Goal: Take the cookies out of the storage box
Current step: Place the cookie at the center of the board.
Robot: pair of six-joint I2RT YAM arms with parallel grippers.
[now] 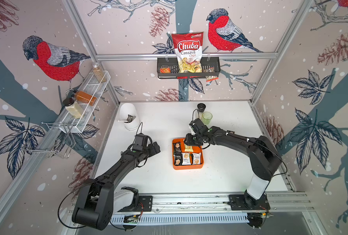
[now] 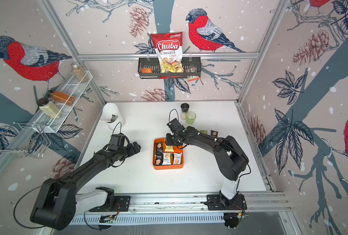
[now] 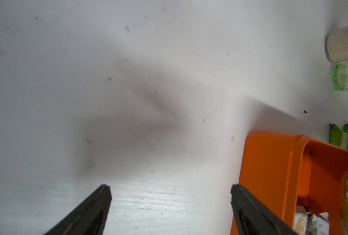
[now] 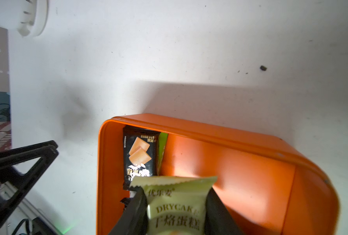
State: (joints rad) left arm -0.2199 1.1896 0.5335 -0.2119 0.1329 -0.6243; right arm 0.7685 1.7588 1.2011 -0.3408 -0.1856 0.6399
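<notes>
The orange storage box (image 1: 187,167) sits mid-table, in both top views, with several black and white cookies (image 1: 186,158) lying flat inside. My right gripper (image 4: 175,191) hangs over the box's far end (image 4: 209,130), shut on a pale yellow cookie packet (image 4: 177,205) marked DRYCAKE. Beyond it a black packet (image 4: 139,152) lies over a green one (image 4: 162,146) in the corner. My left gripper (image 3: 170,187) is open over bare table just left of the box wall (image 3: 270,162), holding nothing. A green packet (image 2: 203,131) and a black packet (image 2: 214,133) lie on the table behind the right arm.
A green cup (image 1: 207,117) and a black-lidded jar (image 1: 201,107) stand behind the box. A white container (image 1: 129,117) stands at the back left. A black wire basket (image 1: 213,70) with the Chuba bag (image 1: 188,48) hangs on the back wall. A white wire rack (image 1: 91,89) holds bottles on the left wall.
</notes>
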